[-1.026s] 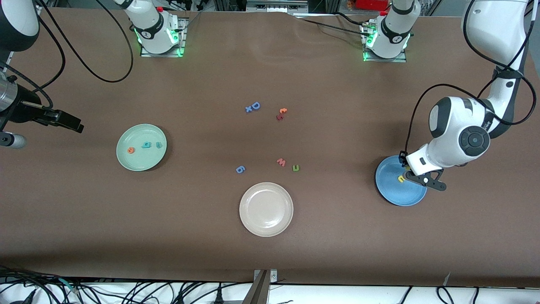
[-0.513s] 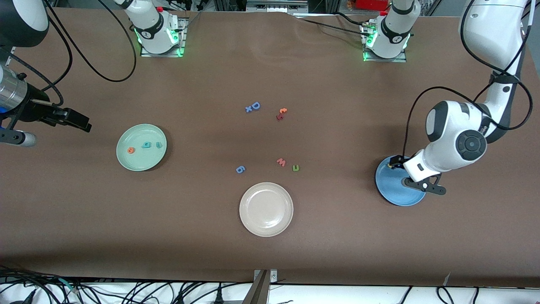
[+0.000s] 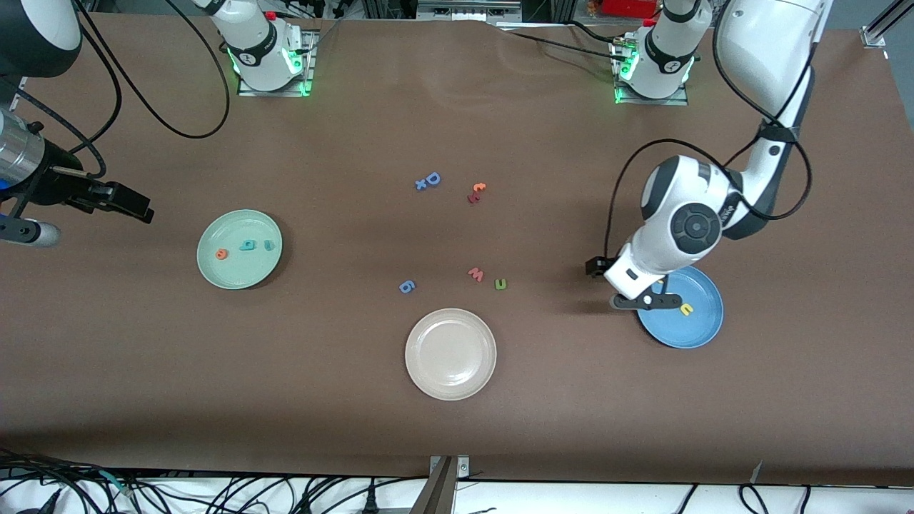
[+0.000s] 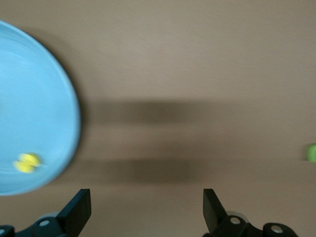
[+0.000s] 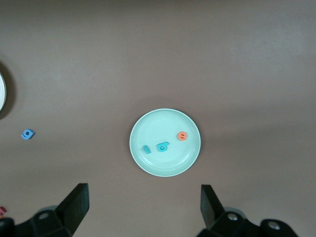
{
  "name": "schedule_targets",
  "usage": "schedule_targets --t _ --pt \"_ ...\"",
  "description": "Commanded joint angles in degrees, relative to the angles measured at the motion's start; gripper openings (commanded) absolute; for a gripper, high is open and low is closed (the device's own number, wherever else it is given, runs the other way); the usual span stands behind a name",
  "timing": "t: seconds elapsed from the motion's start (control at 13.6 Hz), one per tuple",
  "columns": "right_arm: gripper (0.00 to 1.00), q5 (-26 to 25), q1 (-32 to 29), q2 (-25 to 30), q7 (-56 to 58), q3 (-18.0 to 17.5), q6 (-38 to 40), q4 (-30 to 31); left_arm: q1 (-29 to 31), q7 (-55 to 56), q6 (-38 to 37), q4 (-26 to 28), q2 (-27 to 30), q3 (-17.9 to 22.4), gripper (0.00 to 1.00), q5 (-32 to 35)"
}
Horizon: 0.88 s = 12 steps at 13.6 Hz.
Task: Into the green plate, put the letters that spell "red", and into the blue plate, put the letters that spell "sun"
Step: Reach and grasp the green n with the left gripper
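The green plate (image 3: 238,273) holds an orange "e" (image 3: 221,253), a teal "d" (image 3: 247,245) and a teal "r" (image 3: 268,245); the right wrist view shows that green plate (image 5: 158,123) from above. A yellow arch (image 3: 686,310) lies in the blue plate (image 3: 696,332). The dark green arch (image 3: 500,284) lies on the table near the middle. My left gripper (image 3: 608,285) hangs open and empty over bare table beside the blue plate (image 4: 29,98), on the side toward the middle. My right gripper (image 3: 136,207) waits open and empty, high at the right arm's end.
A beige-white plate (image 3: 450,353) sits near the front middle. Loose letters lie around the middle: a blue "g" (image 3: 406,286), a pink "w" (image 3: 475,274), a blue "D" (image 3: 432,178) with a small blue cross, and orange and red pieces (image 3: 476,192).
The left gripper opened, left the yellow arch in the blue plate and swung off the plate toward the table's middle. The right gripper shifted slightly a second ago, then held still.
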<state>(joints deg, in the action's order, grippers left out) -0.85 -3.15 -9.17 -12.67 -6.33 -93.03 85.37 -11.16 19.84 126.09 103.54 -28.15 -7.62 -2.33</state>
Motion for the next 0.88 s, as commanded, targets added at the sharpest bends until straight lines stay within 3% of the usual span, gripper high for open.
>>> schedule_targets --t 0.0,0.37,0.81 --pt "1.0 0.8 -1.0 1.9 -0.1 -0.6 -0.7 1.6 -2.8 3.5 -0.8 -4.0 -2.3 0.5 1.0 -2.7" --pt "1.0 2.9 -1.0 2.1 -0.1 -0.4 -1.5 1.7 -7.4 12.0 -0.6 -12.9 -9.8 0.6 1.0 -1.9" --pt "1.0 3.6 -1.1 1.8 -0.1 -0.3 -1.7 1.6 -9.8 15.2 -0.1 -17.3 -14.6 0.9 1.0 -1.9"
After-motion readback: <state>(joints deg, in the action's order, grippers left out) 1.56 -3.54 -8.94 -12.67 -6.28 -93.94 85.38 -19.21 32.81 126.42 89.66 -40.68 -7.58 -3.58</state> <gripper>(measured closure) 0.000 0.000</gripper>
